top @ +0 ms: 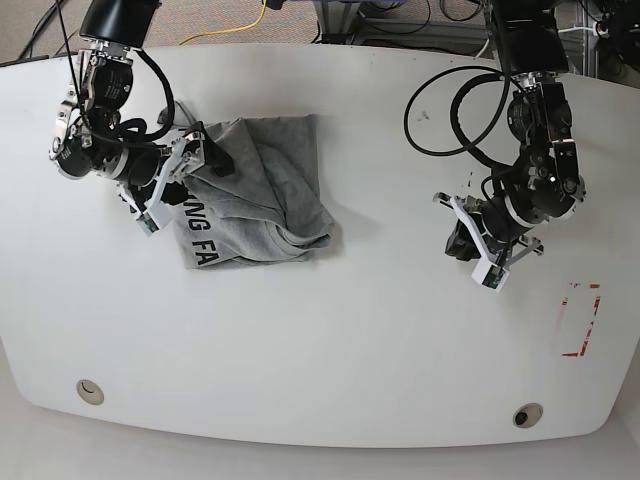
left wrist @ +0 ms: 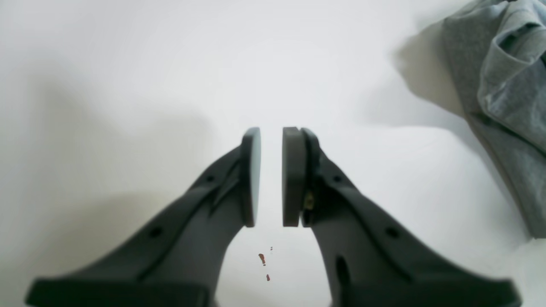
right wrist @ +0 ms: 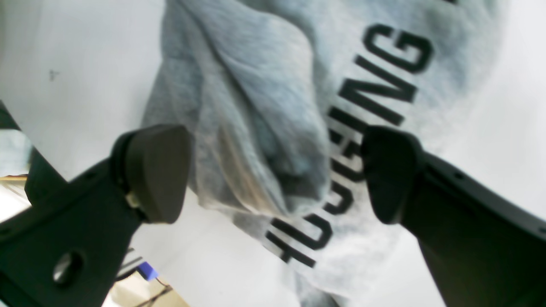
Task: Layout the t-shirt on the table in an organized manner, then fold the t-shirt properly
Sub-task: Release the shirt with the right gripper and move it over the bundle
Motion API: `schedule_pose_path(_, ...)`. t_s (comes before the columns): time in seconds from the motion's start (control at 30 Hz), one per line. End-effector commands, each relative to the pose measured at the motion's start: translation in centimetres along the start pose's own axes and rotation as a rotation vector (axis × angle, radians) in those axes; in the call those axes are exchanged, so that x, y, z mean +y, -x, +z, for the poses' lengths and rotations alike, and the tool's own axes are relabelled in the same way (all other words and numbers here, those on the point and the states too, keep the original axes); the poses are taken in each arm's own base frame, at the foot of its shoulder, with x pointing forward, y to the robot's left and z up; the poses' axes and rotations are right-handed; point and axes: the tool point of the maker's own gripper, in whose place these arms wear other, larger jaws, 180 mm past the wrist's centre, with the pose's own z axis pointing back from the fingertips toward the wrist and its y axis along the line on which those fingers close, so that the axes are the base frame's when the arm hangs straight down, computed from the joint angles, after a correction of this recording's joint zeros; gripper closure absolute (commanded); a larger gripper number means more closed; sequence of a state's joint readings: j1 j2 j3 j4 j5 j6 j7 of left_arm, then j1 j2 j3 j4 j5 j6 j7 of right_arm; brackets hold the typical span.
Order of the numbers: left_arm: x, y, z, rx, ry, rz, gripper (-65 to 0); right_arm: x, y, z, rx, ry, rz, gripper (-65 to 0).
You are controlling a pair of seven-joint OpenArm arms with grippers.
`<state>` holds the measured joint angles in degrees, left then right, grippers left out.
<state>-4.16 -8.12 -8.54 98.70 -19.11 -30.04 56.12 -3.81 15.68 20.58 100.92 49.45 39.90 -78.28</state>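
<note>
The heather-grey t-shirt (top: 265,185) lies crumpled on the left half of the white table (top: 350,330), with dark lettering (top: 200,235) showing along its near left edge. My right gripper (top: 195,178) hovers at the shirt's left edge. In the right wrist view this gripper (right wrist: 273,170) is wide open, and its pads (right wrist: 158,170) straddle a bunched fold of the t-shirt (right wrist: 264,85) and the letters (right wrist: 384,76). My left gripper (top: 458,243) is over bare table on the right. In the left wrist view it (left wrist: 271,136) is barely open and empty, with the t-shirt (left wrist: 503,85) at far right.
A red dashed rectangle (top: 580,320) marks the table's right side. Red specks (left wrist: 262,258) lie under the left gripper. Two grommet holes (top: 90,390) (top: 527,413) sit near the front edge. Black cables (top: 450,110) loop by the left arm.
</note>
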Motion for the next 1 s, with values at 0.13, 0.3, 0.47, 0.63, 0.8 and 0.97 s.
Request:
schedule_pose_path(0.13, 0.3, -1.6, 0.3, -0.049, -0.005, -0.014, -8.2, 4.6, -1.9, -0.1, -0.095, -0.134, 0.056, -61.2)
schedule_pose_path(0.3, 0.3, -1.6, 0.3, -0.049, -0.005, -0.014, -8.2, 8.2, -1.5, -0.7, -0.095, -0.244, 0.079, -61.2)
schedule_pose_path(0.47, 0.4, -1.6, 0.4, -0.048, -0.006, -0.015, -8.2, 10.6, -0.5, -1.4, -0.08, -0.334, 0.061, -61.2)
schedule_pose_path(0.63, 0.4, -1.6, 0.4, -0.047, -0.009, -0.018, -8.2, 13.0, 0.0, -2.1, -0.083, -0.404, 0.043, -61.2)
schedule_pose_path(0.8, 0.3, -1.4, 0.4, -0.043, -0.009, -0.017, -8.2, 13.5, -0.3, -1.8, -0.088, -0.404, 0.069, -61.2)
schedule_pose_path(0.97, -0.3, -1.3, 0.6, -0.047, 0.006, -0.037, -8.2, 12.7, -1.8, -0.8, -0.114, -0.363, 0.136, -61.2)
